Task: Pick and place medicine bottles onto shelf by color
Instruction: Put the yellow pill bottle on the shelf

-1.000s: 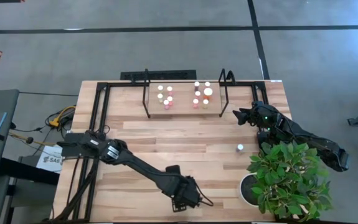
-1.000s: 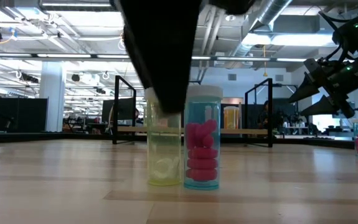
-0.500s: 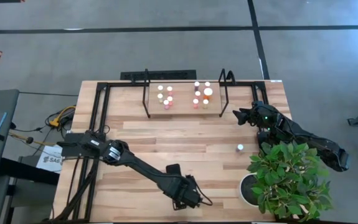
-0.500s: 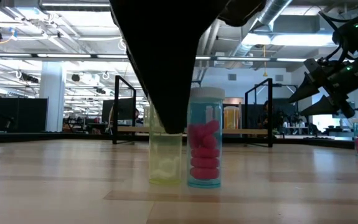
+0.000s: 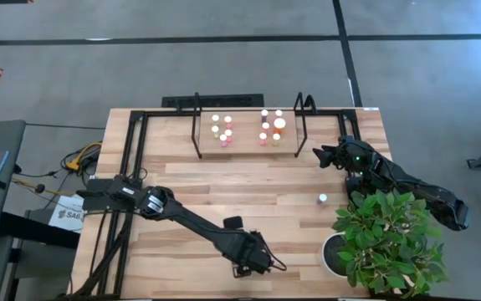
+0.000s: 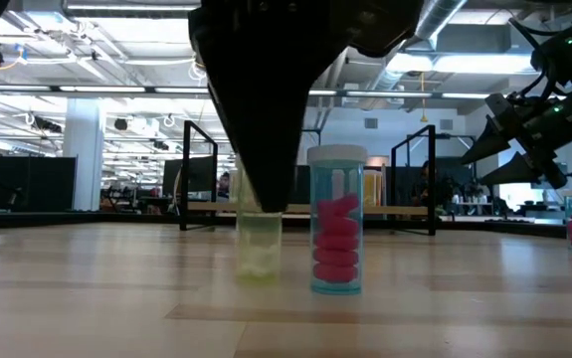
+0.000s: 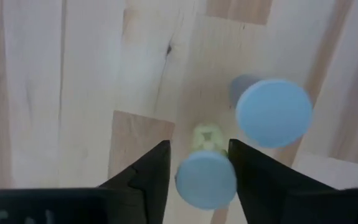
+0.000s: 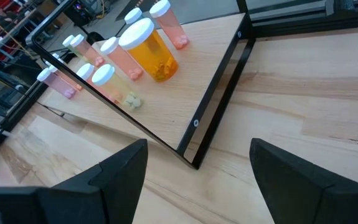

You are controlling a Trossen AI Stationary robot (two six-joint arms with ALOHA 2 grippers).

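Bench [image 5: 181,180]: plank top; shelf [image 5: 248,149] at far edge, already carrying pink, yellowish and orange bottles.

Left pincer [image 7: 198,163] at near centre, fingers straddling the yellow bottle [image 6: 259,239], closing on its cap but not visibly clamped.

Right pincer [image 8: 197,163] waits, spread wide and empty, just right of the shelf.

Risk, judged: the blue bottle stands just beside the yellow bottle; a finger could clip and topple it, or an off-centre pinch could slip.

No readable labels on the bottles.

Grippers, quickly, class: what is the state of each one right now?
Left gripper: closing on the yellow bottle.
Right gripper: open, empty, beside the shelf.
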